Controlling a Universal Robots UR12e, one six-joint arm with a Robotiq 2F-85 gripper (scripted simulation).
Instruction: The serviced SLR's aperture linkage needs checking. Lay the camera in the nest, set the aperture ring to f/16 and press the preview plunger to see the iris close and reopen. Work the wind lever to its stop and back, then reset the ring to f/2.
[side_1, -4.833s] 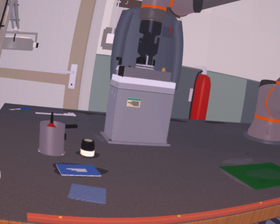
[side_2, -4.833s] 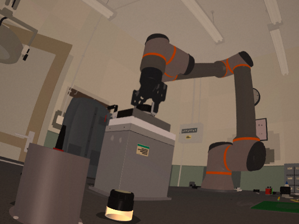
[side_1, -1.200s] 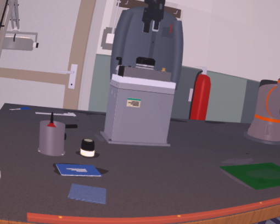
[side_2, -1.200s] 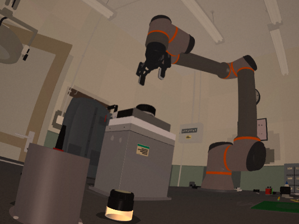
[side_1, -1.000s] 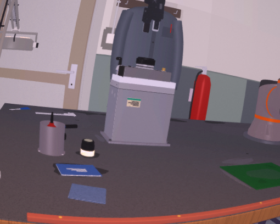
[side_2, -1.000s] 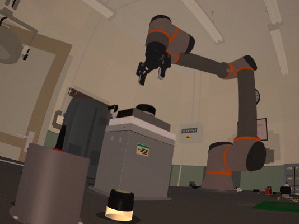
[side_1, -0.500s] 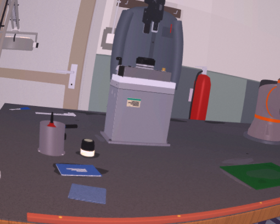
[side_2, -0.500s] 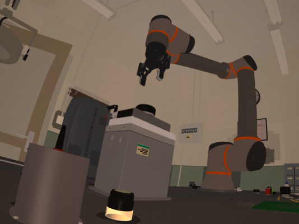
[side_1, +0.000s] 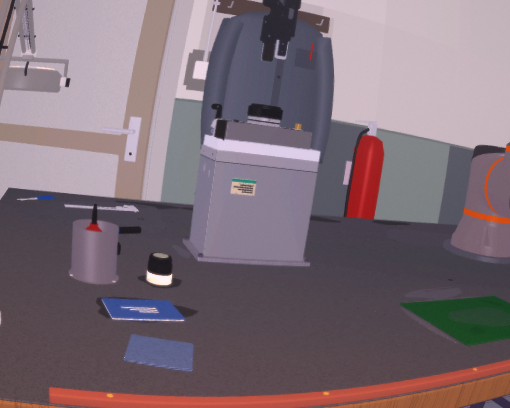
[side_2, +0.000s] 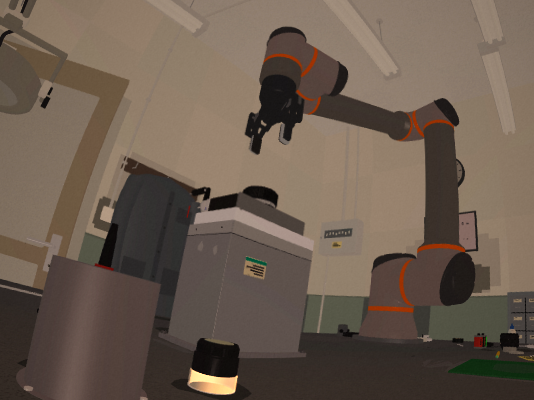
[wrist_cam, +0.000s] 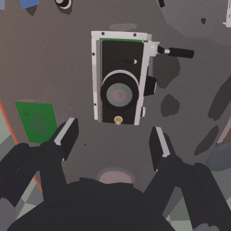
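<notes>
The SLR camera (wrist_cam: 121, 81) lies on its back in the white nest on top of the grey pedestal (side_1: 255, 205), lens (side_1: 265, 113) pointing up. Its black wind lever (wrist_cam: 178, 52) sticks out at one end. A small brass plunger (wrist_cam: 118, 120) sits at the other end, beside the lens. My gripper (side_2: 270, 132) hangs well above the camera, open and empty.
Behind the pedestal a grey coat hangs on the wall, with a red fire extinguisher (side_1: 365, 175) beside it. On the table lie a grey cylinder with a black lever (side_1: 95, 250), a small black-capped jar (side_1: 160, 270), a blue booklet (side_1: 142, 309), a blue cloth (side_1: 159, 352) and a green mat (side_1: 462, 320).
</notes>
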